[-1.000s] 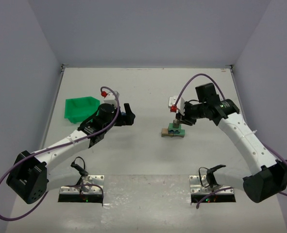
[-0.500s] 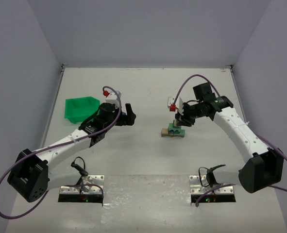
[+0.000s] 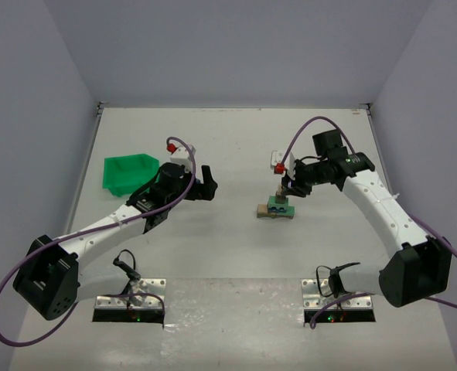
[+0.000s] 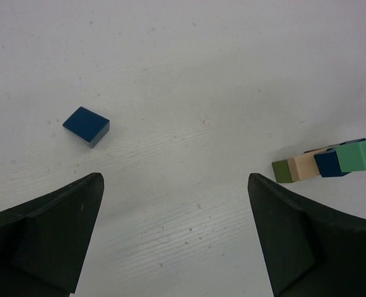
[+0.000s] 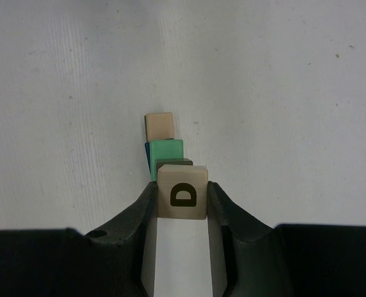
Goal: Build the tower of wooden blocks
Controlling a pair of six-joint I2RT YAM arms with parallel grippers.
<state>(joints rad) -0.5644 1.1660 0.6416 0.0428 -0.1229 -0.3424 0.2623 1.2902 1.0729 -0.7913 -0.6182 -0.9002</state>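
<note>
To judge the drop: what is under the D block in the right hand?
Below the D block in the right hand, the wood block tower shows an olive edge, green block, blue corner and tan end. The D block hides the rest and any contact.

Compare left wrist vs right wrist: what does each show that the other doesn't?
Left wrist only: a loose dark blue block lying flat on the table, and the open left gripper, holding nothing. Right wrist only: the right gripper shut on a tan block marked D, held at the wood block tower. Both: that tower, with its tan, green, blue and olive pieces, on the white table.
</note>
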